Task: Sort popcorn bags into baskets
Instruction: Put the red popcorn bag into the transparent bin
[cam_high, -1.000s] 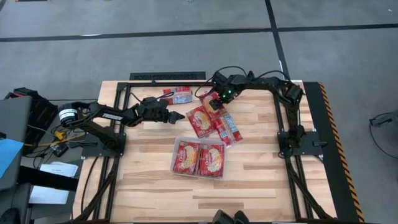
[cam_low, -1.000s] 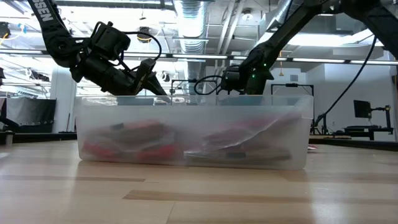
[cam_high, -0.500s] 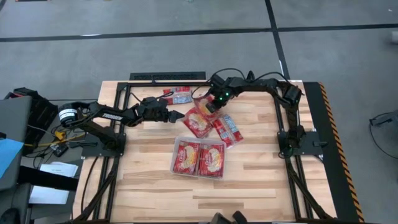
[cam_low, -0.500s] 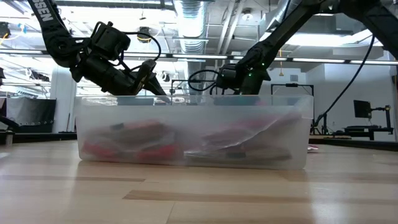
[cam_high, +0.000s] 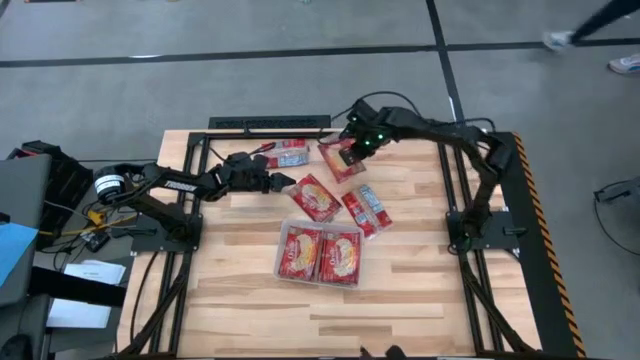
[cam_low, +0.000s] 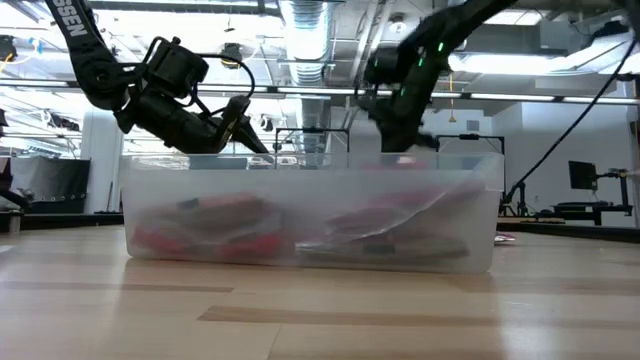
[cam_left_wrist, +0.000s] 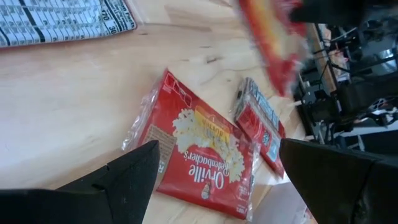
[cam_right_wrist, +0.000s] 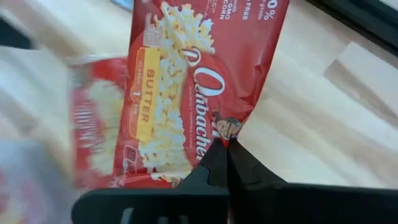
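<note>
My right gripper is shut on a red popcorn bag, above the far middle of the table. Two more bags lie flat on the wood: one just in front of my left gripper, another to its right. A further bag lies near the far edge. My left gripper hovers open above the table, left of the loose bags, with nothing between its fingers. The clear basket holds two bags side by side. My right gripper pinches one edge of the bag between its two shut fingers. The rest of the bag, printed face toward the wrist camera, stretches away from the fingers. It is lifted off the other bags, tilted, above the wood.
Black frame rails run along the far edge and down both sides of the table. Bare wood lies near the front edge. A person's feet show on the floor beyond the table's far right corner.
My right gripper has shut on the top bag of the loose pile, then risen and moved toward the far edge with it. That bag is lifted off the bag beneath, which stays on the table. My left gripper has kept still.
</note>
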